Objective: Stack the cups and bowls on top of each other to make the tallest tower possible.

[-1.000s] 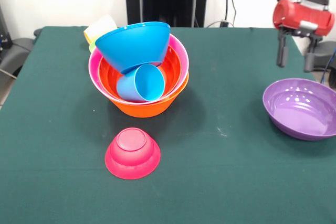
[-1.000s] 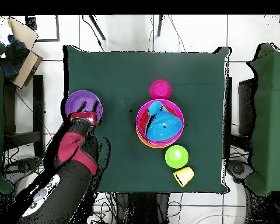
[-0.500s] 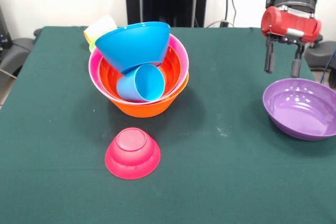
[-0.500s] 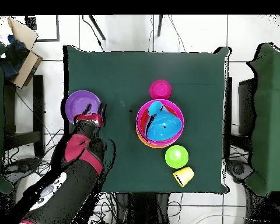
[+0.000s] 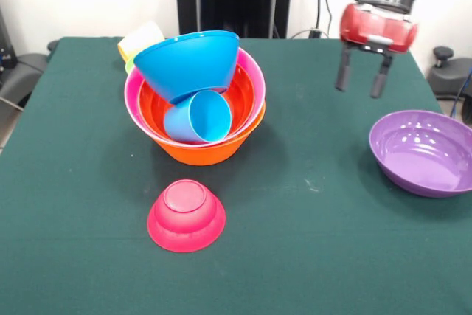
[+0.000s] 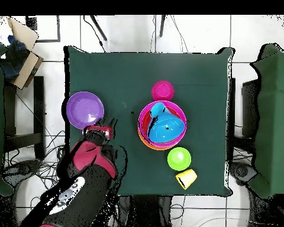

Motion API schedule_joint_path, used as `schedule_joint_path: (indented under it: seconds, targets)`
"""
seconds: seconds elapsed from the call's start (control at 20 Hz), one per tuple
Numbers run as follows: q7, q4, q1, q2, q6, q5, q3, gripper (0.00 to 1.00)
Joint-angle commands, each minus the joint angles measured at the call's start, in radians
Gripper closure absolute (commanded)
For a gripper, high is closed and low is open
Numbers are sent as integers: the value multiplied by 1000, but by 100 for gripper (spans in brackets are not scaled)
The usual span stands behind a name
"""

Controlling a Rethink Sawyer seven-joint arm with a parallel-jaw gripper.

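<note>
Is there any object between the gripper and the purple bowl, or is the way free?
Nothing visible stands between them. The open gripper hangs above bare cloth, up and left of the purple bowl in the front view. The overhead view agrees: gripper beside bowl, with only the green table between.

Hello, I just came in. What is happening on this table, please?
A red and black robot arm is to build a tower from plastic bowls and cups. Its gripper is open and empty, above the green table, beside the purple bowl. The pile holds orange, pink, red-orange and blue bowls and a light blue cup. A magenta bowl lies upside down in front.
</note>
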Motion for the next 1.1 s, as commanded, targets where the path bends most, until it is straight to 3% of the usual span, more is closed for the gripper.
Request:
schedule_joint_path:
  seconds: [0.05,0.2,0.35,0.6,1.1]
  targets:
    - [-47,119,-103,-118,308,-85,265,0]
    - [-70,122,-147,-128,375,-84,330,0]
    - [-60,120,-151,-124,357,-97,347,0]
    - [34,96,-72,-104,214,-112,266,0]
    - [79,65,-32,-94,245,-56,266,0]
